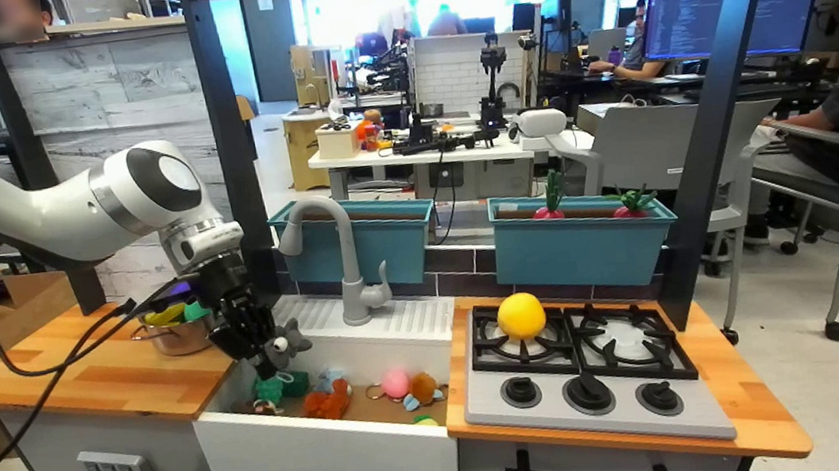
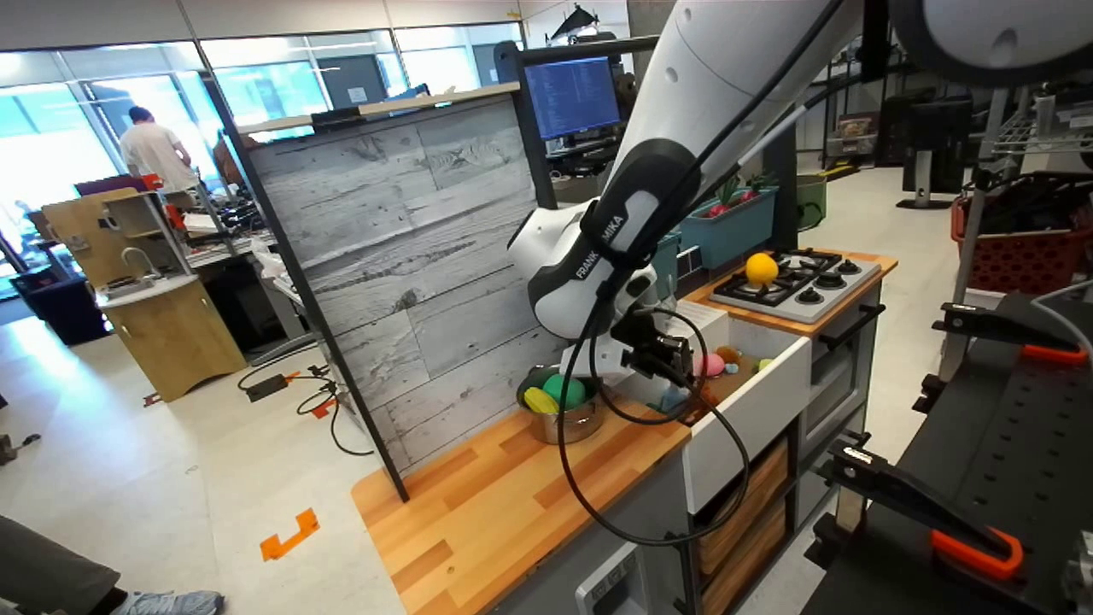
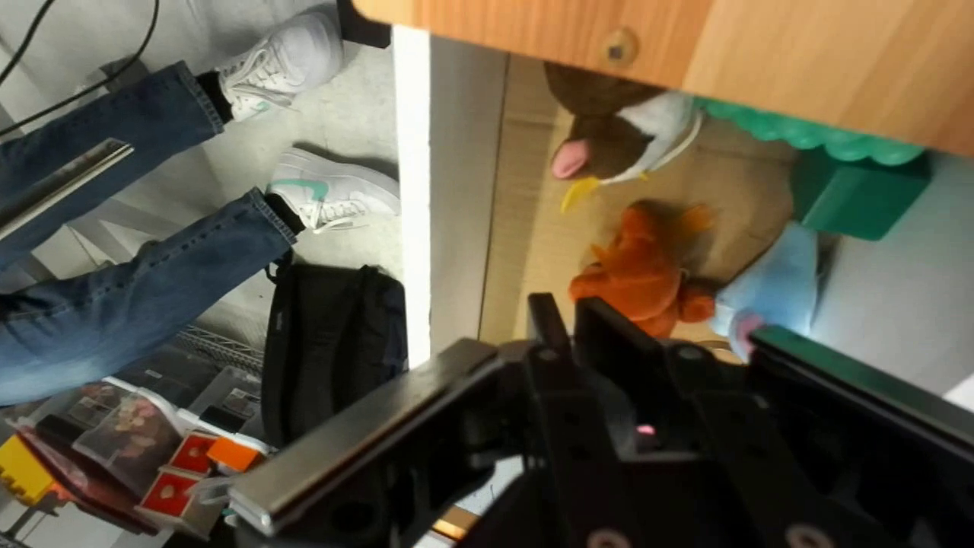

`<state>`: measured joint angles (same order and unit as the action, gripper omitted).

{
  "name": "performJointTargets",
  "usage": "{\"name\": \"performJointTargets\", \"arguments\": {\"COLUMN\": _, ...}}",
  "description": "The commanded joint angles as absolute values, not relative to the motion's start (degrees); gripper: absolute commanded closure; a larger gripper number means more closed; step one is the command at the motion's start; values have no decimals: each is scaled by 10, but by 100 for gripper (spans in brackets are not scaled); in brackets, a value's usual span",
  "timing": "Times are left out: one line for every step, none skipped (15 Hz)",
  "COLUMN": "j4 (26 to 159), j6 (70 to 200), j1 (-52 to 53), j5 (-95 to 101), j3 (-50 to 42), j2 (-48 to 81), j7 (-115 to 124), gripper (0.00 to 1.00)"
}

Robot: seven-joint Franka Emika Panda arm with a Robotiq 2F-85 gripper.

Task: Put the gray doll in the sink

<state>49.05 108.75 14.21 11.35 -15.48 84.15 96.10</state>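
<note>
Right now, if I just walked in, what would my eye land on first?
Most likely the big white arm, stretched over the sink with a gray doll in its gripper. Next, perhaps, the bright yellow ball on the stove, then the orange toy lying in the sink.

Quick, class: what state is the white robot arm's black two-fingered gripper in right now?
Gripper: closed, holding the small gray plush doll.
</note>
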Motion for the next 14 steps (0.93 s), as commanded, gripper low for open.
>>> {"name": "performJointTargets", "arguments": {"j4": 481, "j6": 1113, "j1": 128, "j5": 129, "j3": -125, "j2": 852, "j7": 949, "gripper": 53}}
{"name": "performJointTargets", "arguments": {"j4": 476, "j6": 1119, "j1": 125, "j5": 126, "j3": -119, "j2": 857, "j7": 944, "gripper": 47}}
{"name": "performJointTargets", "arguments": {"j4": 478, "j6": 1125, "j1": 122, "j5": 121, "j3": -112, "j2": 857, "j7": 937, "gripper": 39}}
{"name": "performJointTargets", "arguments": {"j4": 478, "j6": 1129, "j1": 120, "j5": 118, "j3": -105, "j2": 857, "j7": 927, "gripper": 32}}
{"name": "performJointTargets", "arguments": {"j4": 477, "j6": 1141, "j1": 112, "j5": 107, "j3": -87, "j2": 857, "j7": 903, "gripper": 24}}
{"name": "performJointTargets", "arguments": {"j4": 477, "j6": 1146, "j1": 106, "j5": 96, "j3": -69, "j2": 857, "j7": 878, "gripper": 17}}
{"name": "performJointTargets", "arguments": {"j4": 480, "j6": 1120, "j1": 123, "j5": 116, "j3": -104, "j2": 855, "j7": 922, "gripper": 34}}
{"name": "performJointTargets", "arguments": {"j4": 482, "j6": 1120, "j1": 117, "j5": 113, "j3": -99, "j2": 853, "j7": 908, "gripper": 31}}
{"name": "performJointTargets", "arguments": {"j4": 483, "j6": 1122, "j1": 111, "j5": 110, "j3": -94, "j2": 851, "j7": 898, "gripper": 31}}
{"name": "performJointTargets", "arguments": {"j4": 483, "j6": 1123, "j1": 108, "j5": 109, "j3": -91, "j2": 851, "j7": 893, "gripper": 31}}
{"name": "performJointTargets", "arguments": {"j4": 483, "j6": 1123, "j1": 107, "j5": 108, "j3": -90, "j2": 851, "j7": 891, "gripper": 31}}
{"name": "performJointTargets", "arguments": {"j4": 483, "j6": 1123, "j1": 107, "j5": 108, "j3": -90, "j2": 851, "j7": 891, "gripper": 31}}
{"name": "performJointTargets", "arguments": {"j4": 483, "j6": 1123, "j1": 107, "j5": 108, "j3": -90, "j2": 851, "j7": 891, "gripper": 31}}
{"name": "performJointTargets", "arguments": {"j4": 483, "j6": 1123, "j1": 107, "j5": 108, "j3": -90, "j2": 851, "j7": 891, "gripper": 31}}
